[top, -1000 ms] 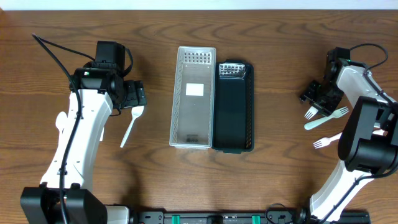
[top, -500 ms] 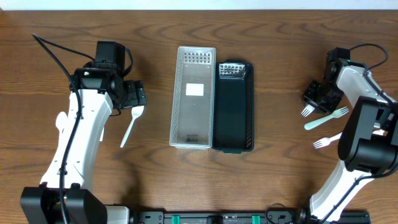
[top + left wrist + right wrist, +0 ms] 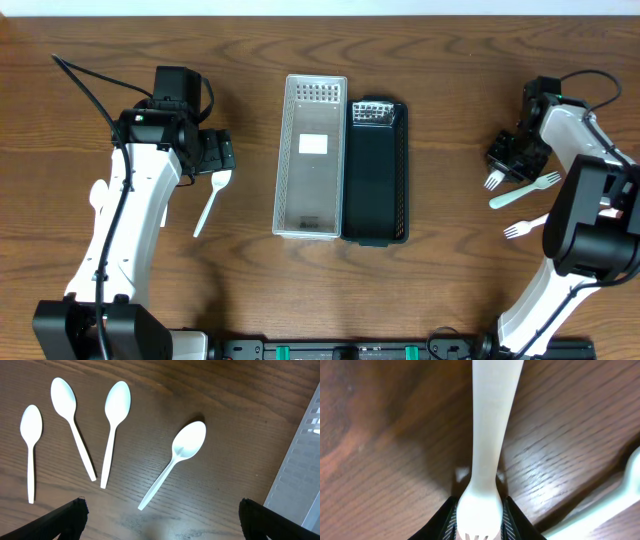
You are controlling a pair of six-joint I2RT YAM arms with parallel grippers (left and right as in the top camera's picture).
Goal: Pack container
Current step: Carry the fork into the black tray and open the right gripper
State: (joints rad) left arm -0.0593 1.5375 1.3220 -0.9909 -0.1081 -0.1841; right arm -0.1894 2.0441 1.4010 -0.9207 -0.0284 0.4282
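Observation:
A clear tray (image 3: pixel 310 215) and a black tray (image 3: pixel 376 190) lie side by side at the table's middle. My right gripper (image 3: pixel 479 519) is shut on the head of a white fork (image 3: pixel 492 420), low over the wood at the far right (image 3: pixel 493 178). My left gripper (image 3: pixel 160 530) is open and empty above several white spoons; the nearest spoon (image 3: pixel 180 455) lies just ahead of its fingers. In the overhead view that spoon (image 3: pixel 210 203) lies below the left gripper (image 3: pixel 216 155), left of the clear tray.
A pale green fork and another white one (image 3: pixel 525 190) (image 3: pixel 526 227) lie on the wood beside the right gripper; one shows in the right wrist view (image 3: pixel 620 500). The other spoons (image 3: pixel 72 425) (image 3: pixel 114 425) (image 3: pixel 31 450) lie left of the nearest one. The clear tray's wall (image 3: pixel 305 475) is at the left wrist view's right edge.
My right gripper has closed on the fork. The left arm has not moved.

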